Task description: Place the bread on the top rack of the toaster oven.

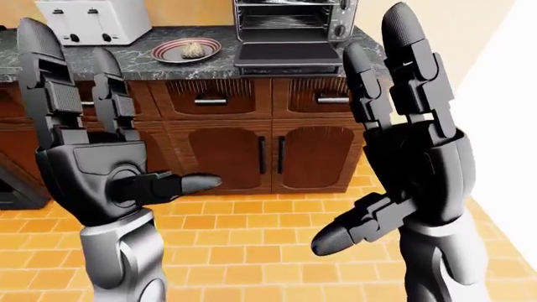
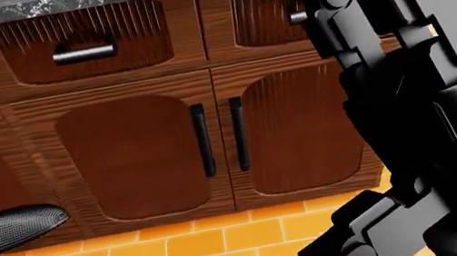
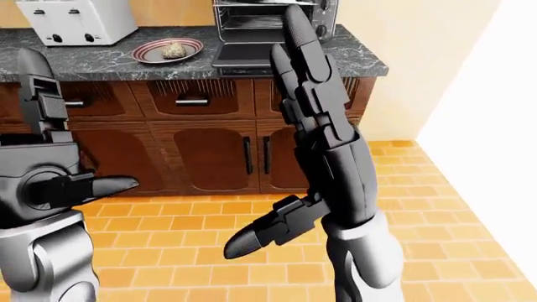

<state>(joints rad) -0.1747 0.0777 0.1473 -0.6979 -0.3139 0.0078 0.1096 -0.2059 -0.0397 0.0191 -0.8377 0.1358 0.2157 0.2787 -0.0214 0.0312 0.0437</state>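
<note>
In the left-eye view the bread (image 1: 194, 48) lies on a round plate (image 1: 172, 55) on the dark stone counter (image 1: 134, 61), far from both hands. To its right stands the toaster oven (image 1: 289, 17) with its door (image 1: 281, 55) folded down flat and wire racks showing inside. My left hand (image 1: 109, 107) is raised at the left, fingers upright and spread, thumb pointing right, holding nothing. My right hand (image 1: 378, 126) is raised at the right, also open and empty, and it covers the oven's right side. The head view shows cabinet doors, drawers, the counter edge, floor tiles and the two hands.
A white toaster (image 1: 96, 19) stands on the counter left of the plate. Brown cabinets with drawers (image 1: 209, 99) and paired doors (image 2: 203, 139) run below the counter. Orange floor tiles (image 1: 243, 239) lie between me and them. A pale wall (image 3: 495, 75) closes the right side.
</note>
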